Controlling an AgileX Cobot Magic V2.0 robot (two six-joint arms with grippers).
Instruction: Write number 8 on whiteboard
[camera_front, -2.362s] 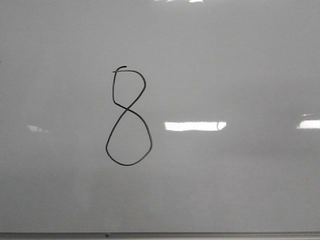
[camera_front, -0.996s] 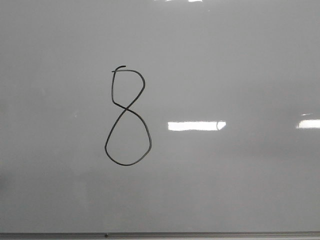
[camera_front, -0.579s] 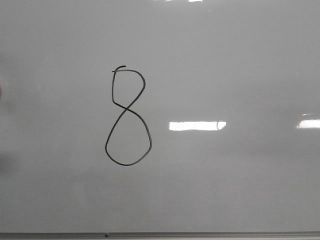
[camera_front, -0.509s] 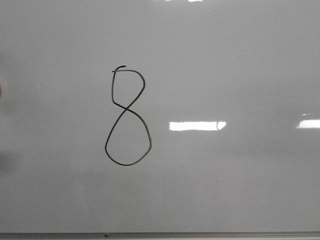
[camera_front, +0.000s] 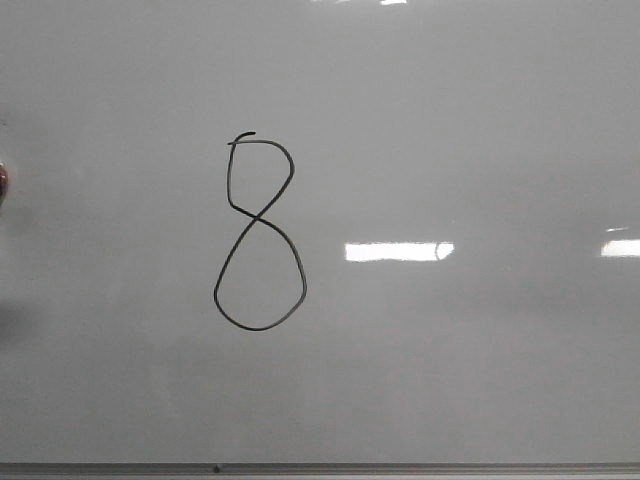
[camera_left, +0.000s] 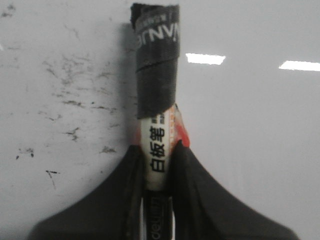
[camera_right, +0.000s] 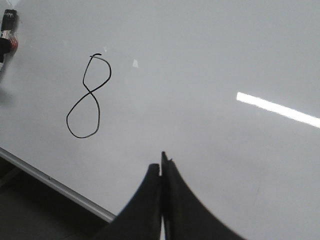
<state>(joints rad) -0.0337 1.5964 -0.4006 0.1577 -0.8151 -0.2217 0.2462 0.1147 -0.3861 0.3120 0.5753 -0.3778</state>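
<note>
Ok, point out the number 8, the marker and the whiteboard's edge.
number 8 (camera_front: 259, 231): front view, where its loops cross.
marker (camera_left: 155, 150): left wrist view, white label on the barrel.
whiteboard (camera_front: 400, 468): front view, grey metal bottom edge.

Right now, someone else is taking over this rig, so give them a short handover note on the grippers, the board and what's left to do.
Left gripper: shut on the marker, cap on, over a smudged part of the whiteboard.
Right gripper: shut, holding nothing, above the board to the right of the number 8.
Done: the 8 is drawn, both loops closed, left of centre in the front view.
Left: no writing, by the look of it; probably just put the marker away.
</note>
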